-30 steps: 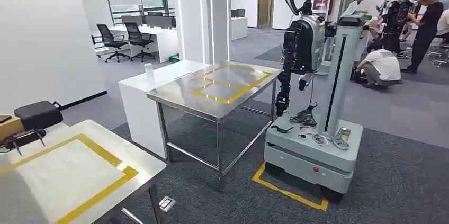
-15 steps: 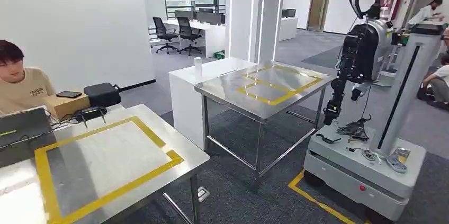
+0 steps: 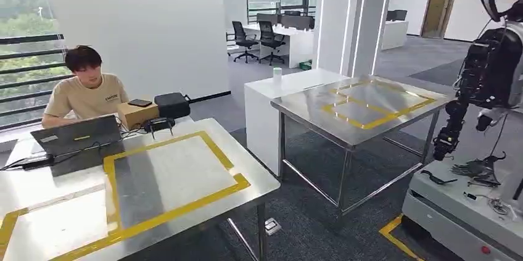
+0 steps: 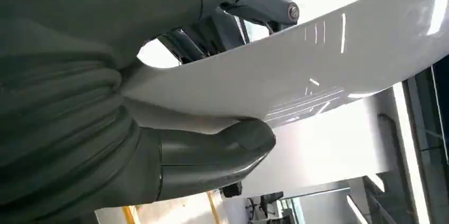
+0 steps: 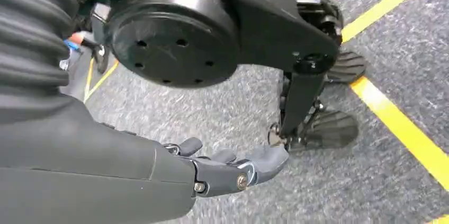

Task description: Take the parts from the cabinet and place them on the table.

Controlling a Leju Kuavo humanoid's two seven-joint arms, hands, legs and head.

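Note:
My left hand grips a long, glossy white part, with the thick grey thumb pressed under it and the dark fingers over its upper side. In the head view a steel table marked with a yellow tape frame stands close in front, to the left. My right hand hangs over the grey carpet holding a black mechanical part.
A person sits behind the near table at a laptop, beside a cardboard box and a black case. A second taped steel table and a white counter stand beyond. Another robot hangs on a grey wheeled stand at right.
The camera has turned left: the whole scene has slid to the right, and the seated person and the laptop have come into view.

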